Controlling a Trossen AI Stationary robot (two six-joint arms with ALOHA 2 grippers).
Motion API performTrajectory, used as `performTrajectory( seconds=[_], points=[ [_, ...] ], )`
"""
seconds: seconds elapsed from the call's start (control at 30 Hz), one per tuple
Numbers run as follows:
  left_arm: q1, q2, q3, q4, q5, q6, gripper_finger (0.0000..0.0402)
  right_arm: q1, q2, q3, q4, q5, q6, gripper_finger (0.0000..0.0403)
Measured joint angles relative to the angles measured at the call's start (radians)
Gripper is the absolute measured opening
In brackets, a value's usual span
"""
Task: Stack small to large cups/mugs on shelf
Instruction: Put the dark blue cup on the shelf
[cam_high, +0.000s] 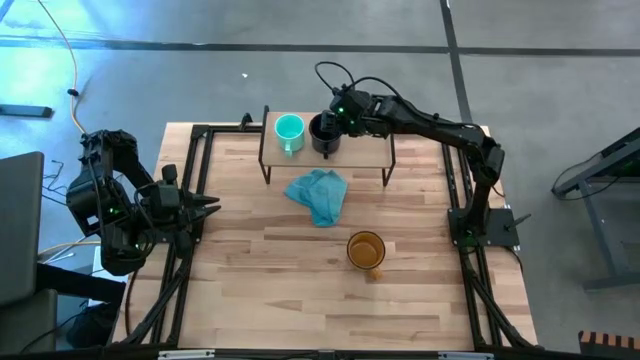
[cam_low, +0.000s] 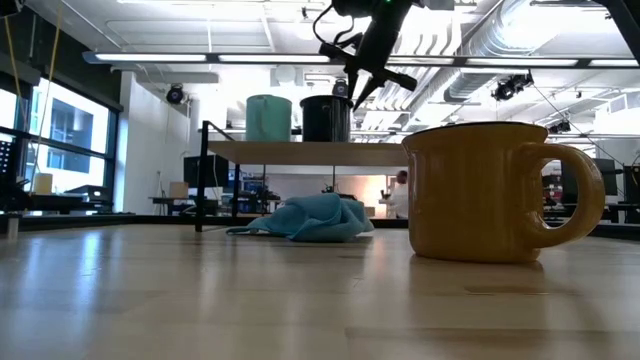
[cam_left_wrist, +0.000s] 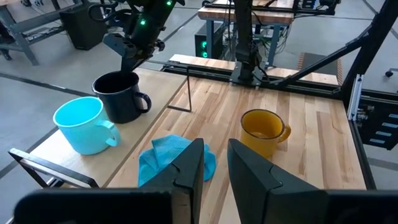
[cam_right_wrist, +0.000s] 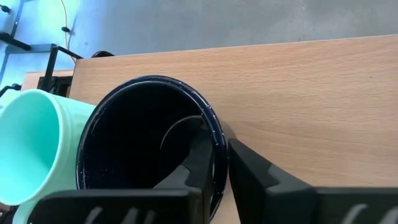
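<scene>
Nearest the low camera, the butcher-block bench is filling the bottom half of the frame, and the amber-yellow mug is standing upright on it at centre right, its handle pointing right. In the overhead view that mug is sitting in the lower middle of the bench, well apart from both arms. Behind it the blue-teal cloth is lying crumpled at the frame's centre, just in front of the shelf. The shelf is standing along the bench's upper edge on thin black legs, carrying the teal mug at its left and the black mug right beside it, the two nearly touching. The right end effector is hanging over the black mug's rim, one finger inside the cup and one outside, the fingers set slightly apart around the wall; whether they are pressing on it cannot be told. In the low view it is reaching down to the mug's top at upper centre. The left end effector is waiting at the bench's left edge, its fingers parted a little and holding nothing. Beyond the bench, grey floor is showing overhead, and the low view is looking into a bright workshop with windows at left and ducts at upper right.
</scene>
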Motion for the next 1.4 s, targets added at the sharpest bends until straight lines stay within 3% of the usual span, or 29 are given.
performTrajectory(
  seconds=[1.4],
  points=[
    [0.000,0.000,0.000,0.001,0.001,0.004,0.0062,-0.001,0.000,-0.001,-0.006,-0.003,-0.076,0.0037]
  ],
)
